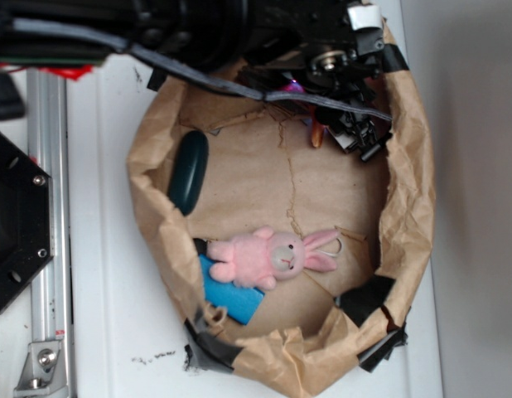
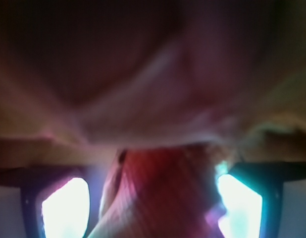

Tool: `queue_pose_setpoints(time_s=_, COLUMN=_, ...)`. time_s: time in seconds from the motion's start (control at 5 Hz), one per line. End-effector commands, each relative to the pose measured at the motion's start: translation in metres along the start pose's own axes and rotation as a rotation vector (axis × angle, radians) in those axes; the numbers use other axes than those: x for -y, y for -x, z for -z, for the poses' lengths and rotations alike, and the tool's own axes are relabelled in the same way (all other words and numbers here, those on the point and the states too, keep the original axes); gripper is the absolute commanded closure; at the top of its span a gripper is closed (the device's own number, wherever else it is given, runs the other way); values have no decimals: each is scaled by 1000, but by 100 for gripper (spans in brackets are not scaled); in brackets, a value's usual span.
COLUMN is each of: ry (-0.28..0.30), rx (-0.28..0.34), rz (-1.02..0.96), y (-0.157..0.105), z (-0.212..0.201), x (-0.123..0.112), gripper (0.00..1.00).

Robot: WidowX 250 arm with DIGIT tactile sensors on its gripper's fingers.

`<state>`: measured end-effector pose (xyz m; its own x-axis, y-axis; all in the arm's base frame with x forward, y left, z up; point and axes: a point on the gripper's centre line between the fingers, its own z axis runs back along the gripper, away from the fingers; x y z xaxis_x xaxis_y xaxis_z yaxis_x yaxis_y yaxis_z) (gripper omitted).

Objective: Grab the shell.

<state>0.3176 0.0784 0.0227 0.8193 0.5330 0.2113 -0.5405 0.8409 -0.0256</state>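
Pinching 1 shell (image 2: 158, 193), claw (image 1: 343, 131); 1 bunny (image 1: 272, 257), 1 green oval (image 1: 188, 170) nearby.

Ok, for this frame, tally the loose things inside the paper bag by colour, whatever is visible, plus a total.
Pink: 1, the bunny
Dark green: 1, the oval
Blue: 1, the flat piece under the bunny
Orange-tan: 1, the shell, mostly hidden under the gripper in the exterior view, filling the blurred wrist view
Total: 4
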Motion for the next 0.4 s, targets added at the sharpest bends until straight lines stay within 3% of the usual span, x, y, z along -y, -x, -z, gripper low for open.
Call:
queue_pose_setpoints(time_s=0.0, ry=21, rx=27, rz=55, y=-3, z=-7, x=7, gripper=100)
queue_pose_setpoints(time_s=0.2, ry=12, rx=33, rz=87, y=1, z=-10, x=10, gripper=100)
